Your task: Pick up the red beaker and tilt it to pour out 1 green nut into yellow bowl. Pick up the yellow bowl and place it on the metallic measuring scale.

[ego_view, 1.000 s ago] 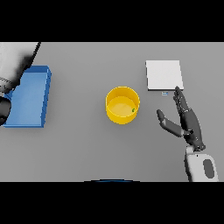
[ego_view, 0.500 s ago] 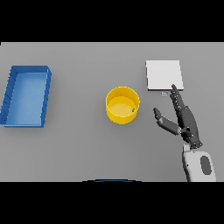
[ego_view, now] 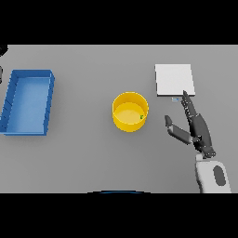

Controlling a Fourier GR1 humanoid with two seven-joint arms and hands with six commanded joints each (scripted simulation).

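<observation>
Sliding a little leftward since the earlier frame, the right hand (ego_view: 199, 130) is hovering at the right of the frame with fingers straight and thumb spread (holding nothing). At centre, the yellow bowl (ego_view: 130, 111) is sitting with a green nut (ego_view: 141, 116) inside, while the scale (ego_view: 174, 80) is lying at upper right and a blue tray (ego_view: 28, 102) at left.

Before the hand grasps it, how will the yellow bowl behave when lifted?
The yellow bowl looks rigid, with straight walls, so probably easy to grip. Its broad base suggests little tipping. The small green nut inside could roll if the bowl is tilted.
</observation>
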